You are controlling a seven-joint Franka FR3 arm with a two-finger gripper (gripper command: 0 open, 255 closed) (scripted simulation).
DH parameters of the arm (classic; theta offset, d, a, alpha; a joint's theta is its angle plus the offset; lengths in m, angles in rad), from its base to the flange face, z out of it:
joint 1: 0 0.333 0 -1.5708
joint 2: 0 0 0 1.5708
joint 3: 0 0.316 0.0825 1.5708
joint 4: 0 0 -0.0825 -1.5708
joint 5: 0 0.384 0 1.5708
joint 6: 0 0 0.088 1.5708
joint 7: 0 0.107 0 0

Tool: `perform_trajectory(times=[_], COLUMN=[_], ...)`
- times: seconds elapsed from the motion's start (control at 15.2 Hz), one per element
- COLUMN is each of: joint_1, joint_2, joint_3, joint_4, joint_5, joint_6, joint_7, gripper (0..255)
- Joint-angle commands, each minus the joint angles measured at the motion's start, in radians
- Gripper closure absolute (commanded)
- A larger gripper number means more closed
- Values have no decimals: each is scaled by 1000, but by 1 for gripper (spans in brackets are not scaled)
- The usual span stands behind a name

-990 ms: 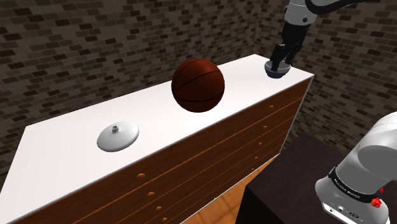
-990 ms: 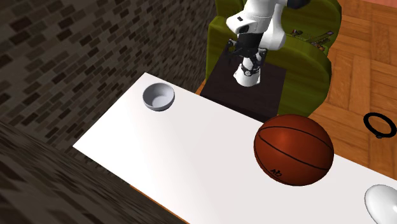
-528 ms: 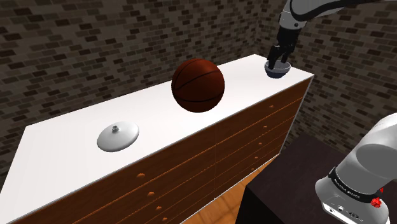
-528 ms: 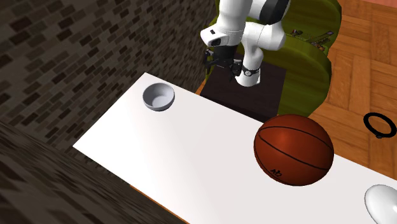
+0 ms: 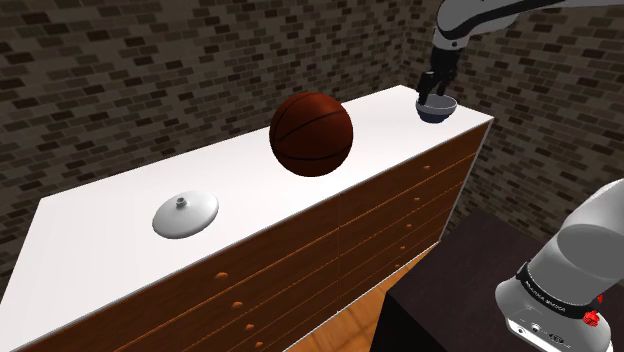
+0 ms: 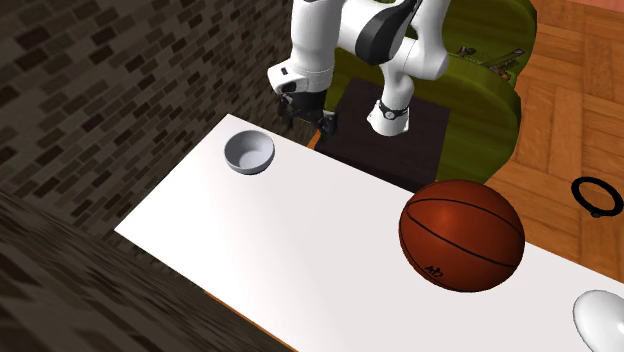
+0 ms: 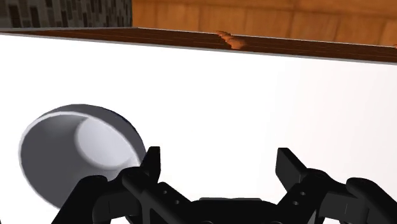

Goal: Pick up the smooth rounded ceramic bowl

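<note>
The grey bowl point(image 5: 437, 110) sits upright on the white top of the bench point(image 5: 110, 210), in the corner nearest the arm. In the shoulder view that is roughly 3 o'clock from the basketball point(image 5: 311, 134). The black hand point(image 5: 437, 92) hangs over that corner and its tips overlap the bowl's rim in this view.

In the second exterior view the bowl point(image 6: 248, 152) shows its pale hollow. The hand point(image 6: 308, 118) stands at about 2 o'clock from it, above the bench's point(image 6: 280, 250) edge and apart from the bowl.

In the wrist view the hand point(image 7: 219, 159) is spread. Its two fingers point(image 7: 153, 165) stand well apart with only bare bench top point(image 7: 254, 95) between them. The bowl point(image 7: 76, 149) lies outside the gap, just beside one finger, and nothing is pinched.

The basketball point(image 6: 462, 235) rests near the middle of the bench, well apart from the bowl. A white lid point(image 5: 185, 214) with a small knob lies at about 8 o'clock from the ball in the shoulder view. Wooden drawers point(image 5: 380, 215) with round knobs form the front of the bench. A dark brick wall point(image 5: 150, 70) runs behind it. In the second exterior view a green armchair point(image 6: 500, 60) stands behind the arm, on a wood floor point(image 6: 570, 120) where a black ring point(image 6: 598, 196) lies.
</note>
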Motion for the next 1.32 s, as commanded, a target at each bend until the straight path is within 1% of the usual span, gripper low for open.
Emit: perform_trajectory(times=[0.0,0.4,0.46,0.92,1.06,1.12,1.25], joint_1=[-10,-48,-50,-52,-52,-51,-51], joint_2=[73,287,292,318,318,318,318], joint_3=[-24,-75,-75,-75,-75,-74,-74], joint_4=[54,236,242,169,169,168,168], joint_5=[12,71,73,82,82,82,82], joint_6=[19,45,45,142,142,143,143], joint_7=[-38,-141,-144,-148,-148,-147,-147], gripper=[0,0,0,0,0,255,255])
